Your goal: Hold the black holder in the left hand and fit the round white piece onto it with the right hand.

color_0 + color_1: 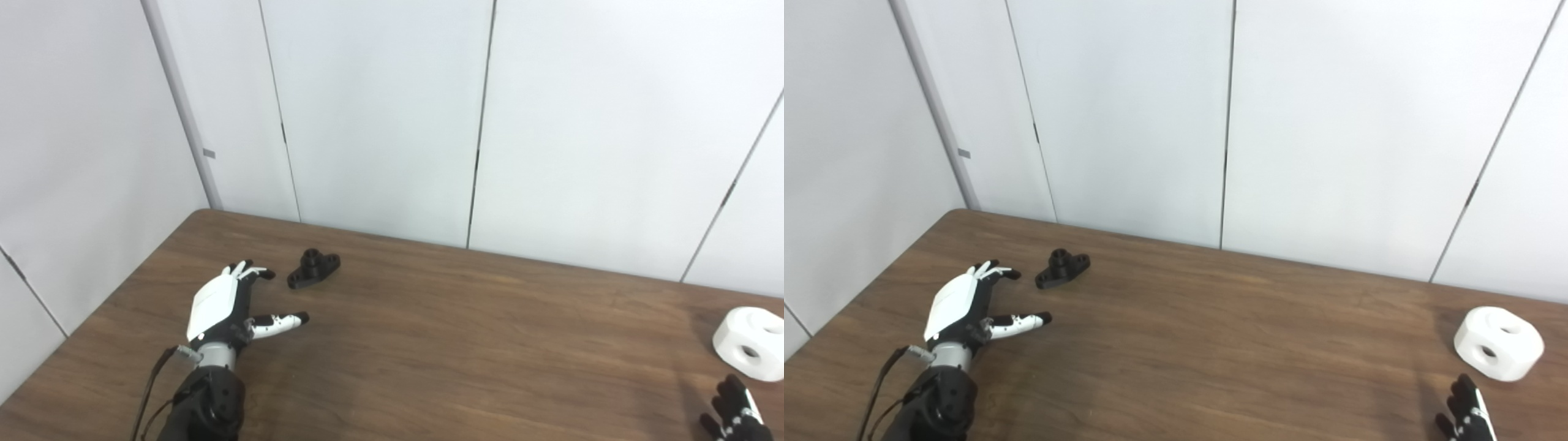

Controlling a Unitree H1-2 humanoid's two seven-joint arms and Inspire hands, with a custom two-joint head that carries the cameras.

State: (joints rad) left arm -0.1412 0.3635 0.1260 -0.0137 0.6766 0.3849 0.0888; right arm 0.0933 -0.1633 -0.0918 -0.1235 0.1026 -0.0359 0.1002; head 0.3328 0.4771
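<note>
Your left hand [220, 306] is spread open and empty; the black holder [313, 267] lies just beyond its fingertips. It looks small, rigid and light, so pinch its raised hub.

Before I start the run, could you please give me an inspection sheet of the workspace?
Surface: brown wooden table, no spills seen.
Job's things: black holder lying far left, untouched; round white piece lying at the right edge, untouched.
Clutter: nothing seen.
Hands: left hand open, short of the holder; right hand only partly in view, below the white piece.
Cables: thin cable along the left wrist.
Surroundings: white wall panels behind the table.
</note>
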